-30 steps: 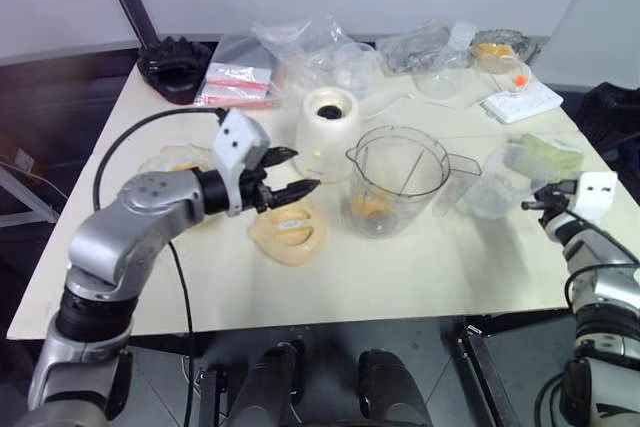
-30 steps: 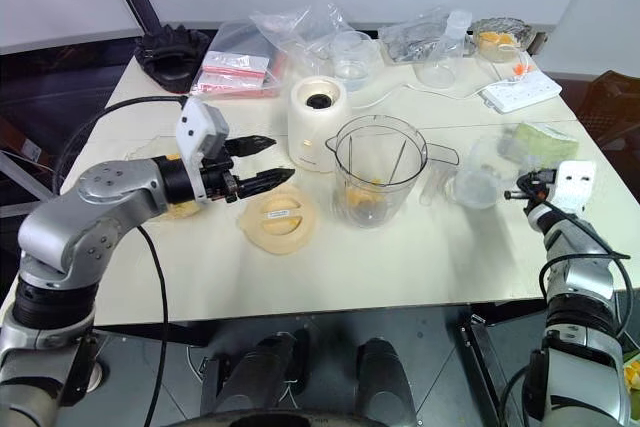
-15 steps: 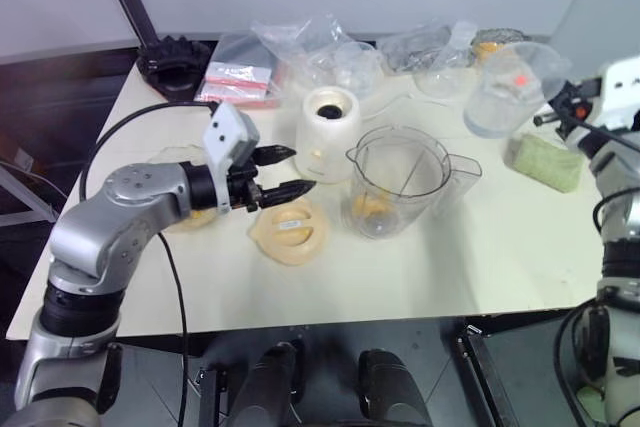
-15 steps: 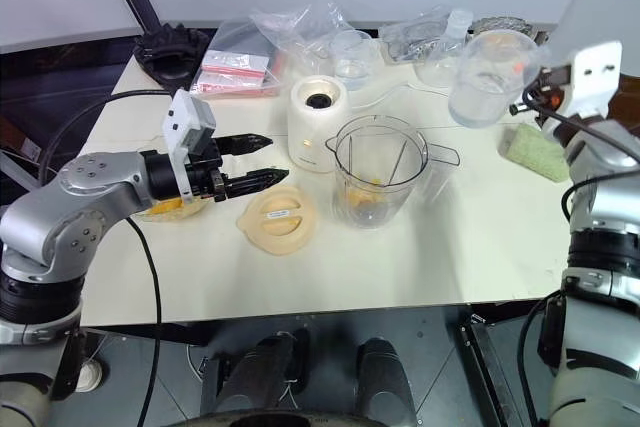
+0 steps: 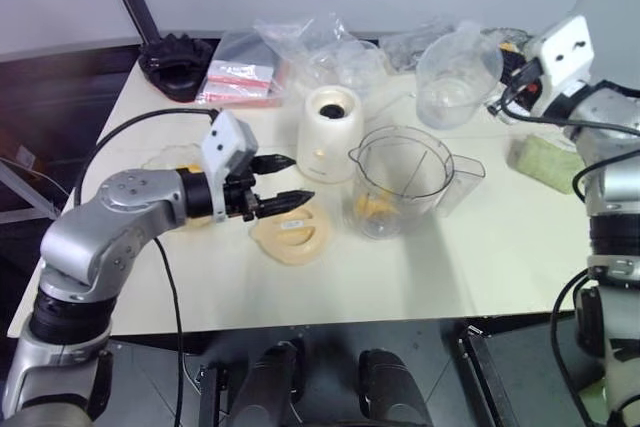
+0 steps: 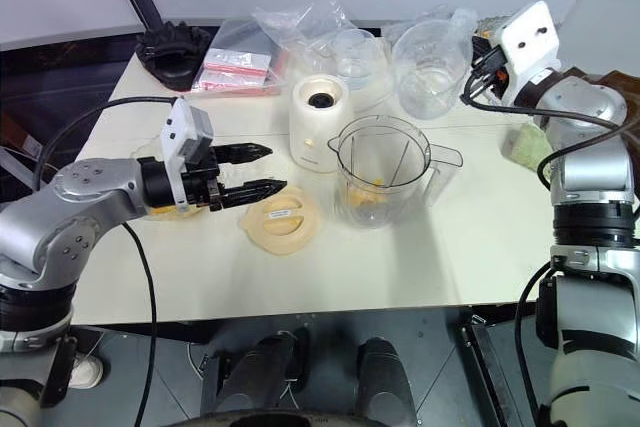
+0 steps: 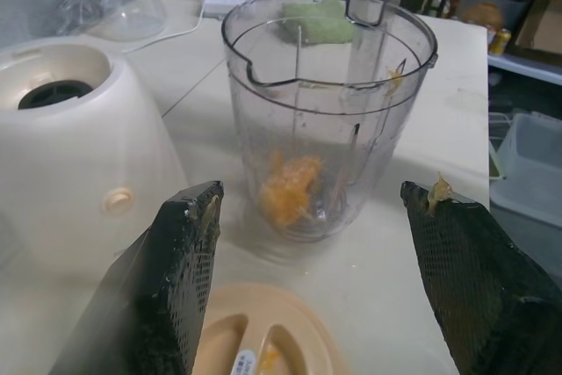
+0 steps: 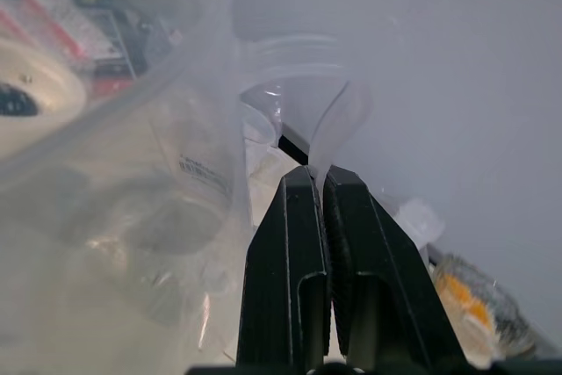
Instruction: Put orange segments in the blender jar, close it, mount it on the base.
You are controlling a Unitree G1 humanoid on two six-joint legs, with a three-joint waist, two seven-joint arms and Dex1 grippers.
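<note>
The blender jar [image 5: 402,182] stands upright and lidless at the table's middle, with orange segments [image 7: 290,191] at its bottom by the blade. To its left is the cream-white base [image 5: 330,132], its dark socket bare. My left gripper [image 5: 298,177] hangs open just left of the jar, above the pale round lid [image 5: 291,231], with nothing between its fingers. My right gripper [image 8: 316,177] is shut on the thin edge of a small clear cup [image 5: 455,77], held tilted in the air behind and to the right of the jar.
A green sponge [image 5: 545,159] lies at the right edge. Clear plastic bags [image 5: 310,47], pink packs [image 5: 238,85] and a black holder [image 5: 175,65] crowd the back. A glass bowl with orange pieces [image 6: 165,209] sits under my left arm. A black cable [image 5: 130,132] loops at left.
My right gripper has risen from the table's right edge and swung left, carrying the clear cup up behind the jar. My left gripper has stayed about where it was.
</note>
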